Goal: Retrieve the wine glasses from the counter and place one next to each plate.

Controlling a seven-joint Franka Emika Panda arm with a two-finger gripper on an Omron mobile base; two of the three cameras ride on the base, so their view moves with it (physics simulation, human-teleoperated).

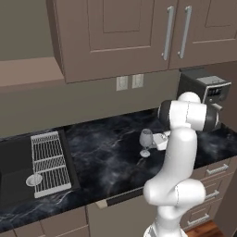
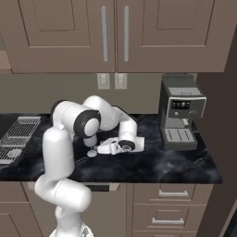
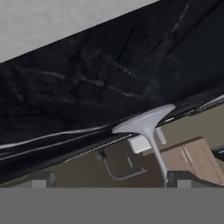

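Observation:
One clear stemmed wine glass (image 1: 146,139) stands upright on the black marble counter (image 1: 106,152). In the right base view its round foot (image 2: 92,152) shows just below the arm's elbow. My gripper (image 1: 156,140) lies level just right of the glass, pointing at its stem, in the right base view too (image 2: 98,149). In the rolled hand view the glass (image 3: 145,122) shows its foot and thin stem close to one dark fingertip (image 3: 181,180). The gripper (image 3: 111,181) is open and holds nothing. The plates are out of view.
A ribbed grey drainer (image 1: 49,162) lies over the sink at the left, with the sink's small round grey drain showing beneath it. A coffee machine (image 2: 180,113) stands at the right end of the counter. Wall cabinets (image 1: 115,32) hang above.

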